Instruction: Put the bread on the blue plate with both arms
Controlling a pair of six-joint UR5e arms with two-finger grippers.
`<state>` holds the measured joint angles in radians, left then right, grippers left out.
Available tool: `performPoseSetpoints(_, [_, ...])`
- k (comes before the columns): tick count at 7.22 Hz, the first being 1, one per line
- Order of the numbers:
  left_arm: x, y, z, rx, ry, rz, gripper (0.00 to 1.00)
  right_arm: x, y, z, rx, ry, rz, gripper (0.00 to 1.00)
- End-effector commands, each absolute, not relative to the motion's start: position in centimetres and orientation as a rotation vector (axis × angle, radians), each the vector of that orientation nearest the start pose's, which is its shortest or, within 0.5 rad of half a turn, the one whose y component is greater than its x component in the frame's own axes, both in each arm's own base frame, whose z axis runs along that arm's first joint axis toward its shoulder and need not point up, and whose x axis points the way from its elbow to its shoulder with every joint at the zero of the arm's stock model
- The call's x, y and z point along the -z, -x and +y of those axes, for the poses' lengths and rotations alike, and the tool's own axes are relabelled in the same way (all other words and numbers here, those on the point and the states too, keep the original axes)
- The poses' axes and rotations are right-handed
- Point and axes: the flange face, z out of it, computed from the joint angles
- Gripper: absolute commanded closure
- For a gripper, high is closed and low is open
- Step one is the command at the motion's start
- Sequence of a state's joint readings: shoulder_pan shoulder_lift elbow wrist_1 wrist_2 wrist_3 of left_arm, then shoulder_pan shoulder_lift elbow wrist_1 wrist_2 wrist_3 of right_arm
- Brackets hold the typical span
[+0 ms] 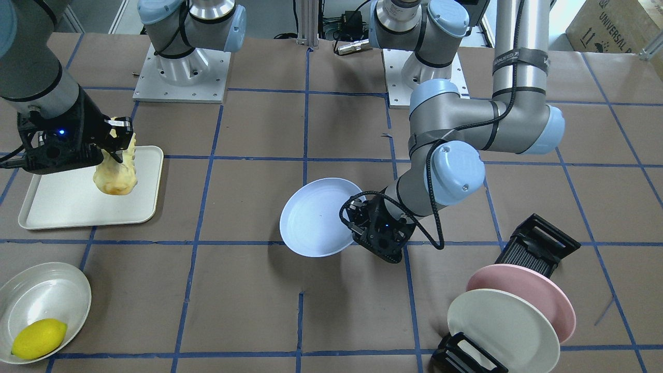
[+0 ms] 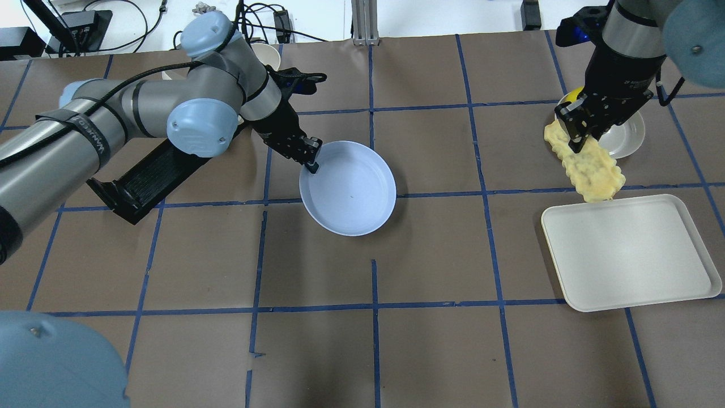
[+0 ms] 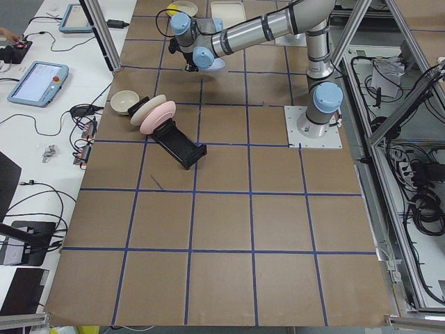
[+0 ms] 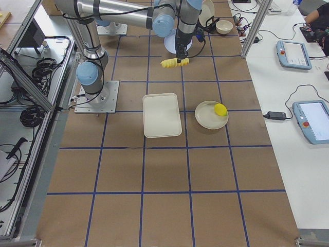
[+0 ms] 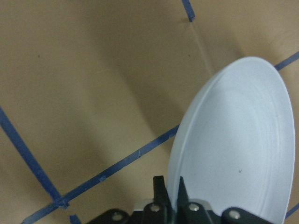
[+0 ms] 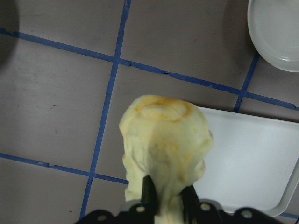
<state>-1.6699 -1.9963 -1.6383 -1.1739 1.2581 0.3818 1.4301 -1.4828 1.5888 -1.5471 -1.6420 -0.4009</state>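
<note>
Overhead exterior, left end effector (image 2: 311, 162) pinches blue plate (image 2: 351, 198), right (image 2: 580, 141) (seemingly raised) pinches bread (image 2: 592, 170).

Overhead: grey, blue-capped left arm (image 2: 113, 122) stretches in from 9 o'clock, black left gripper (image 2: 312, 163) pinching the pale blue round plate (image 2: 351, 198) at its rim's 10 o'clock. Matching right arm (image 2: 628, 45) at 2 o'clock, black right gripper (image 2: 576, 141) clamped on the bumpy golden bread roll (image 2: 592, 170).

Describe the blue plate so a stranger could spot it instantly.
On the brown table with a blue tape grid, look near the middle. The left arm's black claw pinches the rim of a round pale blue plate, empty; the pink plate and off-white plate lean in a black rack instead.
</note>
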Motion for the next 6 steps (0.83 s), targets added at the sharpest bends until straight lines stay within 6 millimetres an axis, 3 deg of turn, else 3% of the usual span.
performPoseSetpoints(1, [-22.8, 25.3, -59.7, -0.045, -0.804, 3.373, 0.89, -42.4, -6.2, -52.3, -0.240, 0.416, 3.134, 0.68])
performPoseSetpoints(2, [-23.0, 25.2, -60.0, -0.034, -0.800, 3.372, 0.85, -42.2, -8.6, -51.9, -0.246, 0.365, 3.151, 0.67])
performPoseSetpoints(3, [-22.9, 25.0, -60.3, 0.044, -0.807, 3.358, 0.41, -42.1, -12.6, -51.2, -0.240, 0.326, 3.170, 0.66])
performPoseSetpoints(4, [-22.7, 24.7, -60.7, 0.119, -0.789, 3.356, 0.05, -41.3, -17.3, -50.5, -0.248, 0.301, 3.187, 0.64])
performPoseSetpoints(5, [-24.3, 23.5, -61.0, 0.155, -0.738, 3.354, 0.00, -39.9, -22.0, -51.0, -0.203, 0.262, 3.206, 0.64])
performPoseSetpoints(6, [-26.8, 20.0, -61.4, 0.187, -0.647, 3.330, 0.00, -37.6, -25.6, -52.0, -0.143, 0.284, 3.206, 0.64])
